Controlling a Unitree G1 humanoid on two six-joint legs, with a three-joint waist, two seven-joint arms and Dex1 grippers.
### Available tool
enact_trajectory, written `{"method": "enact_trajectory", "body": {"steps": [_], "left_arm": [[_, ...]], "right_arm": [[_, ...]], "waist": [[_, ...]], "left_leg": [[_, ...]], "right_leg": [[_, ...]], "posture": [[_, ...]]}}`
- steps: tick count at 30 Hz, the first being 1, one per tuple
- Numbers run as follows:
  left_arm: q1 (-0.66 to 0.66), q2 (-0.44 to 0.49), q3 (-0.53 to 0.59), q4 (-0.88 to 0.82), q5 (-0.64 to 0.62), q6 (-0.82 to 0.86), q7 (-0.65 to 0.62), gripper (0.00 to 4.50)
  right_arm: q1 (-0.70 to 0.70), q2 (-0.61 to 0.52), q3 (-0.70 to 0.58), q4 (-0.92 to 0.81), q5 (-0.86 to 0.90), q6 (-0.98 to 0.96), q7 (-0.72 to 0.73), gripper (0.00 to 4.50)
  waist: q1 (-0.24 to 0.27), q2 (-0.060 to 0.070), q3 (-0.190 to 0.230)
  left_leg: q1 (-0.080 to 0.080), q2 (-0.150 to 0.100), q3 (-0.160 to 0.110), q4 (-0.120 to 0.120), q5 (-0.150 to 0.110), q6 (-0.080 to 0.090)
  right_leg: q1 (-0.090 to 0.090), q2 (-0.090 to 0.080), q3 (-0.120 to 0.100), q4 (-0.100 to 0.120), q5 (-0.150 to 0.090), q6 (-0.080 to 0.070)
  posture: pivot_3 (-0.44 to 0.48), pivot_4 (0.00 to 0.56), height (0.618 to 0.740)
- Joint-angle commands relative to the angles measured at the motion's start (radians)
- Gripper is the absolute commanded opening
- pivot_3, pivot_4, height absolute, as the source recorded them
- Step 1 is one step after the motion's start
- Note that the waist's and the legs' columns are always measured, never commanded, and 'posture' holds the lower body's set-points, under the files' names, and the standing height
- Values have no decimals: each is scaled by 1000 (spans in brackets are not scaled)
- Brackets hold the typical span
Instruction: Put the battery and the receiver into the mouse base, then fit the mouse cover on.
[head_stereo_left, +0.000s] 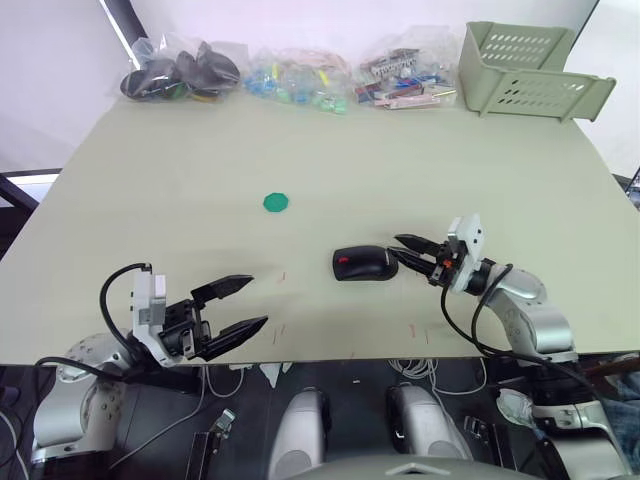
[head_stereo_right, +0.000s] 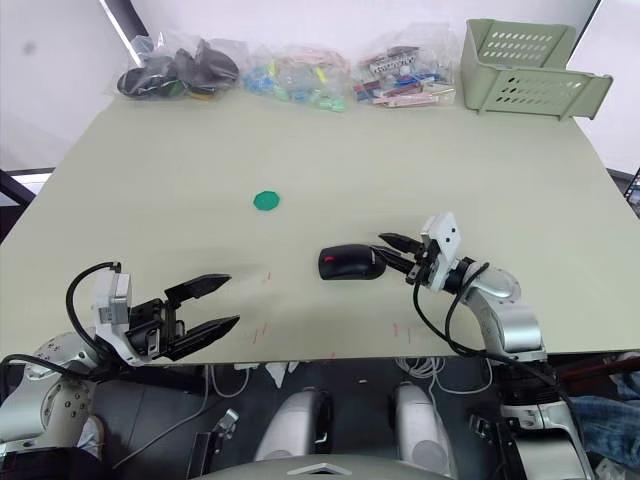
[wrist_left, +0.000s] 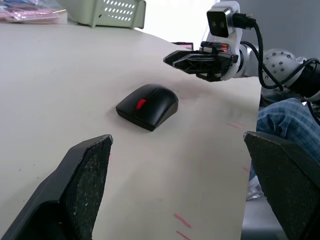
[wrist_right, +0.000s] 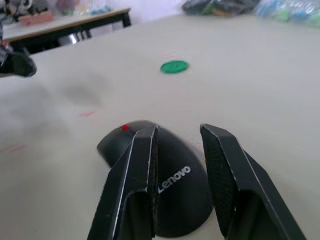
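Observation:
The mouse base lies at the table's middle front, its red wheel facing my left side. The glossy black mouse cover, printed "Lenovo", sits on top of it. My right gripper hovers just behind and slightly above the mouse's rear, part shut, with nothing between its fingers. My left gripper is open and empty at the front left edge, well apart from the mouse. The battery and the receiver are hidden.
A green disc lies left of centre, beyond the mouse. Clear bags of parts line the far edge, with a pale green basket at the far right corner. Small red marks dot the table near its front edge.

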Motion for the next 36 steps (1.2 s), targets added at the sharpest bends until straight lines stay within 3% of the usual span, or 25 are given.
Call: {"method": "enact_trajectory", "body": {"steps": [1, 11, 14, 21, 24, 36], "left_arm": [[1, 15, 17, -24, -24, 4, -15, 4500], [20, 21, 46, -30, -25, 4, -11, 4500], [28, 20, 48, -34, -24, 1, -8, 4500], [46, -1, 61, -37, -24, -3, 23, 4500], [47, -19, 62, -38, -15, 1, 61, 4500], [86, -18, 76, -10, 15, 27, 168, 4500]], "right_arm": [[6, 45, -13, 56, 6, -104, -26, 1410], [9, 107, 57, 283, -89, -259, -61, 1410], [10, 111, 57, 298, -93, -290, -63, 1410], [62, 27, -51, -5, 50, -168, -104, 1410], [131, -82, -109, -107, 95, -93, -79, 1410], [344, -300, -303, -182, 205, -28, -12, 1410]], "waist": [[1, 0, 0], [-2, 0, 0], [-6, 0, 0], [3, 1, 1], [6, 1, 1], [4, 1, 1]], "left_leg": [[0, 0, 0, 0, 0, 0], [0, 0, 0, 0, 0, 0], [10, 2, 2, -3, 0, 0], [10, 5, 0, -3, 0, 0], [10, 4, 0, -3, 0, 0], [11, 4, 1, -4, 0, 0]], "right_leg": [[0, 0, 0, 0, 0, 0], [0, 0, 0, 0, 1, -1], [8, 1, 2, -1, 0, -1], [8, -1, 4, -1, 0, -2], [8, -3, 4, -3, 0, -2], [8, -1, 5, -3, -2, 2]], "posture": [[0, 150, 740], [0, 150, 740], [0, 150, 740], [0, 150, 740], [0, 150, 740], [0, 150, 740]]}}
